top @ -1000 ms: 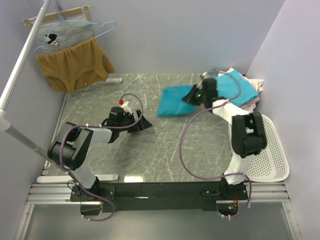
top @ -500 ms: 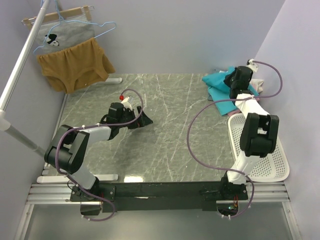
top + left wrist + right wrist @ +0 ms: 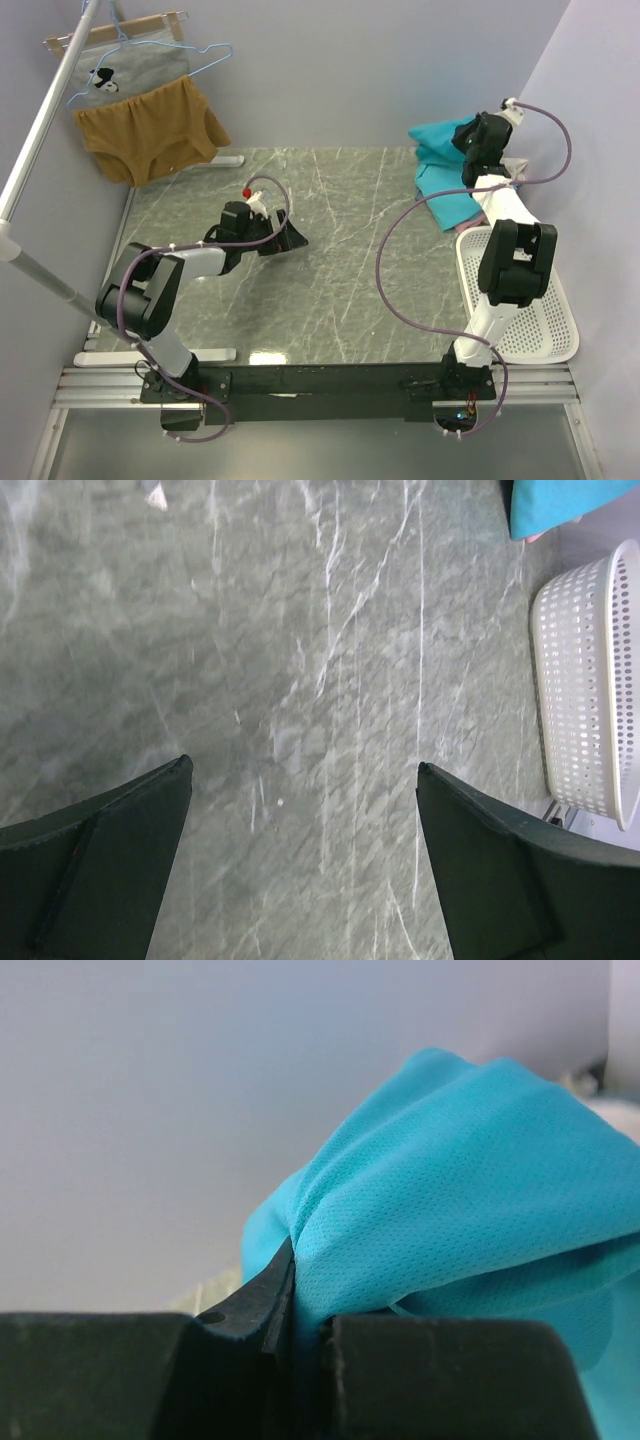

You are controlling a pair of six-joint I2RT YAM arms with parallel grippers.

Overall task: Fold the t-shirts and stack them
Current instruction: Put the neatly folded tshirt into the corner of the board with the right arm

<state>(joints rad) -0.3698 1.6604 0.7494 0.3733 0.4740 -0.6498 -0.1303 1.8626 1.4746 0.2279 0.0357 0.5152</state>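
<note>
Grips teal t-shirt point(image 3: 470, 1180) in closed right end effector point(image 3: 295, 1295); holds left end effector point(image 3: 300, 780) wide open, empty, seemingly low over tabletop point(image 3: 330, 630).

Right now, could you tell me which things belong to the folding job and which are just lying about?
Job: teal t-shirt, pinched in the right jaws; t-shirt heap beneath it.
Lying about: white perforated basket; mustard-brown garment and grey printed garment, both hanging far left.
</note>
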